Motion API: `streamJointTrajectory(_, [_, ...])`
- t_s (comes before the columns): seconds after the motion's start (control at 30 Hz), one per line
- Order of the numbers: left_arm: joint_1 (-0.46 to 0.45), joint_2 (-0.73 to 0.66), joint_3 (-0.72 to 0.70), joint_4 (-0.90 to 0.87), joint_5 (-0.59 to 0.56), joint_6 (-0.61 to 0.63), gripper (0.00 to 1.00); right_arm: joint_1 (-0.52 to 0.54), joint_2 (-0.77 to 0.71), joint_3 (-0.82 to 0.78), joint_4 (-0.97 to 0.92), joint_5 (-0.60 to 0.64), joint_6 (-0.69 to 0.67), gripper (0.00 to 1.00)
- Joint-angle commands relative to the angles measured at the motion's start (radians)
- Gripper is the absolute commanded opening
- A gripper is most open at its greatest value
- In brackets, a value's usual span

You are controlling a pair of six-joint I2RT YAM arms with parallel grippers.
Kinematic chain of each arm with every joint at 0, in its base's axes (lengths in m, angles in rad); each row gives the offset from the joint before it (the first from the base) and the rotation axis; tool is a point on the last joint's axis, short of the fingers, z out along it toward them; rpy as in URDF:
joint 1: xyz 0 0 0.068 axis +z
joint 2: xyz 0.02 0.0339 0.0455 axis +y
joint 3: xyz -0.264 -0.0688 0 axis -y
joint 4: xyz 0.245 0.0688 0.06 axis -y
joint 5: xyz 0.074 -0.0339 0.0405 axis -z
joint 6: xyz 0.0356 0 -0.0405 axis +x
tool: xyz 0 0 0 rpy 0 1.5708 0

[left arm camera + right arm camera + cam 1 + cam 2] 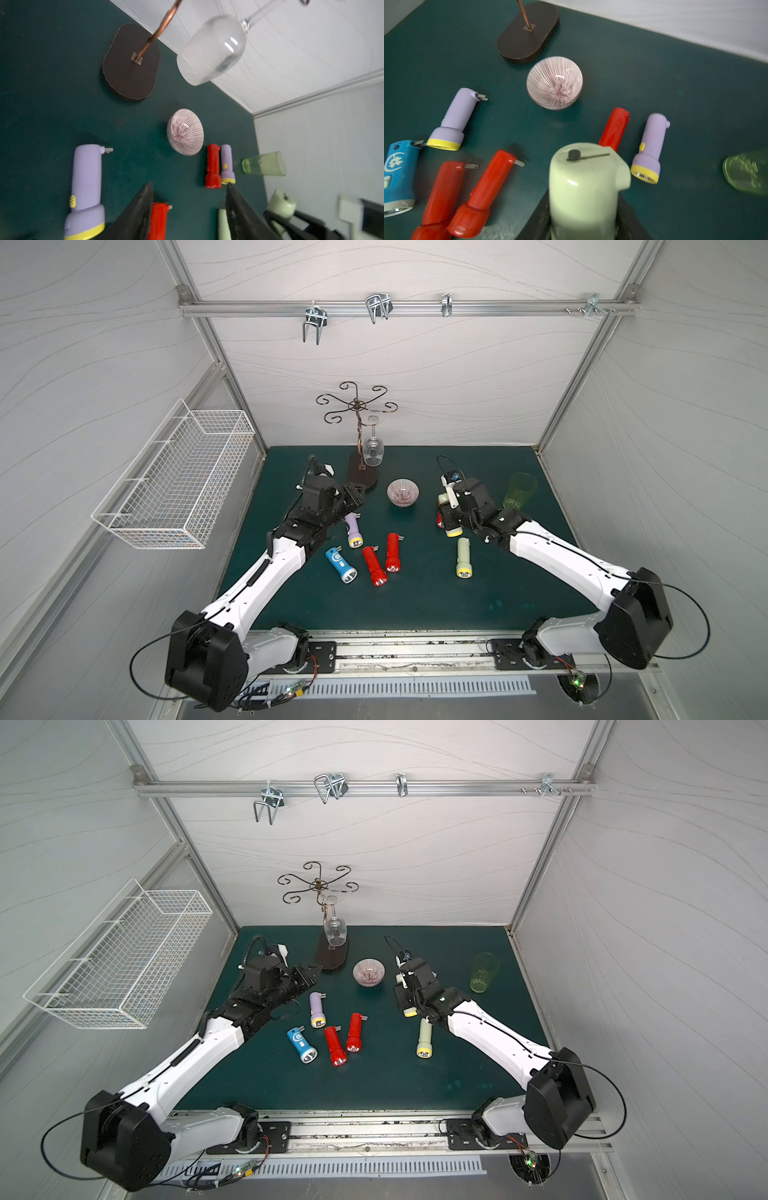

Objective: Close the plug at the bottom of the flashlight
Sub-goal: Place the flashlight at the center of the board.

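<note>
My right gripper (pixel 582 200) is shut on a pale green flashlight (pixel 587 182), which it holds above the mat in both top views (pixel 451 526) (pixel 408 1009). The flashlight's bottom end (pixel 583 154) faces the right wrist camera. It shows a black screw and a thin slot, and no prongs stick out. My left gripper (pixel 189 185) (pixel 355 489) stands open and empty near the stand's base, apart from that flashlight (pixel 281 204). On the mat, a purple flashlight (pixel 353 531), a blue one (pixel 340 564) and two red ones (pixel 374 566) (pixel 392 551) have their prongs out.
Another pale green flashlight (pixel 463 558) lies under my right arm. A red (pixel 614 128) and a purple flashlight (pixel 650 145) lie beyond the right gripper. Farther back are a striped bowl (pixel 402 492), a glass rack (pixel 363 472) with a hanging wine glass (pixel 372 448), and a green cup (pixel 519 491).
</note>
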Motion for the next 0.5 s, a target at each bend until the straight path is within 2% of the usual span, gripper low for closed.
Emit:
streamJointTrajectory(0.0, [0.015, -0.033, -0.017, -0.012, -0.132, 0.120, 0.75, 0.004, 0.041, 0.037, -0.228, 0.023, 0.253, 0.00])
streamJointTrajectory(0.1, [0.035, -0.046, -0.006, -0.048, -0.198, 0.134, 0.97, 0.005, 0.065, 0.043, -0.259, -0.024, 0.326, 0.00])
streamJointTrajectory(0.13, [0.048, -0.048, 0.002, -0.068, -0.216, 0.131, 0.99, 0.005, 0.075, 0.044, -0.262, -0.041, 0.348, 0.00])
streamJointTrajectory(0.23, [0.090, -0.055, 0.004, -0.091, -0.249, 0.112, 0.99, 0.006, 0.106, 0.039, -0.267, -0.090, 0.434, 0.00])
streamJointTrajectory(0.33, [0.137, -0.054, -0.008, -0.073, -0.221, 0.101, 0.99, 0.009, 0.147, 0.030, -0.264, -0.134, 0.494, 0.00])
streamJointTrajectory(0.47, [0.155, -0.042, -0.002, -0.077, -0.194, 0.103, 0.99, 0.025, 0.209, 0.030, -0.270, -0.139, 0.547, 0.00])
